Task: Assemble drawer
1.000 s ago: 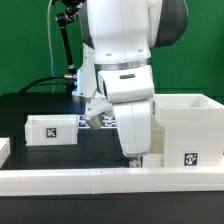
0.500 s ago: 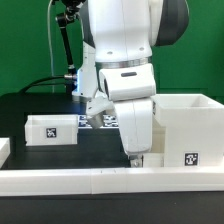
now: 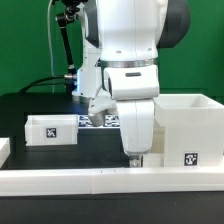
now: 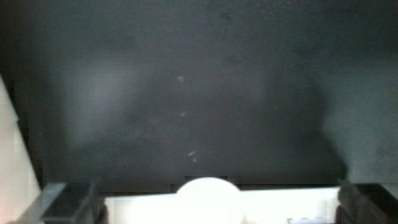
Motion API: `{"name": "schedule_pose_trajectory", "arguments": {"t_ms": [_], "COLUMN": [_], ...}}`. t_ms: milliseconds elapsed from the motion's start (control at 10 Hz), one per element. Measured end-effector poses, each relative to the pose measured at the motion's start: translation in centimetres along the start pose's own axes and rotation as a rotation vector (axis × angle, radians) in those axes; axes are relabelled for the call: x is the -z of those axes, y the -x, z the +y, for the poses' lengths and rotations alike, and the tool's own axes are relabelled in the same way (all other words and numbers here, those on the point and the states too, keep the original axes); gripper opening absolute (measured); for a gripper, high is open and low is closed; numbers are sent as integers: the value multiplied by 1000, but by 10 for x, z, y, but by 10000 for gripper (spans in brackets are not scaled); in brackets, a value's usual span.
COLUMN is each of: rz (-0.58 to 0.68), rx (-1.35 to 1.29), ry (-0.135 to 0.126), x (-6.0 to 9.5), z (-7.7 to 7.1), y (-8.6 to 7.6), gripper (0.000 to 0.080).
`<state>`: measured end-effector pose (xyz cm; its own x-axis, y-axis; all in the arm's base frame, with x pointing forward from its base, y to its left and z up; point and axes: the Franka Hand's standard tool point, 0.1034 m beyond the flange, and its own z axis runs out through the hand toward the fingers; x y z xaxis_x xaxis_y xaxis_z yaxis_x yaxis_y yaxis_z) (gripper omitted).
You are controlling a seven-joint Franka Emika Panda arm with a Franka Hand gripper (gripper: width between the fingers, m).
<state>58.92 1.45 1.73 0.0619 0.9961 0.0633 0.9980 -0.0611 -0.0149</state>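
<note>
The tall white box shell stands at the exterior view's right with a tag on its front. One small white tray with a tag lies at the left. My gripper hangs low just left of the box shell, behind the rail. In the wrist view a second white tray with a round knob lies between my dark fingertips, which stand wide on either side of it. My gripper is open; I cannot tell whether the fingers touch the tray.
A long low white rail runs along the front of the black table. The marker board lies behind the arm. A small white piece shows at the left edge. Cables and a stand are at the back left.
The arm has shifted slightly toward the exterior view's right, but my fingers have stayed in place. The left tray and the shell have not moved.
</note>
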Motion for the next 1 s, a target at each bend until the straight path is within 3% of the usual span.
{"name": "schedule_pose_trajectory", "arguments": {"t_ms": [1000], "rz": [2], "rx": [53], "ry": [-7], "x": [0], "z": [-3], "y": [-8], "gripper": [649]}}
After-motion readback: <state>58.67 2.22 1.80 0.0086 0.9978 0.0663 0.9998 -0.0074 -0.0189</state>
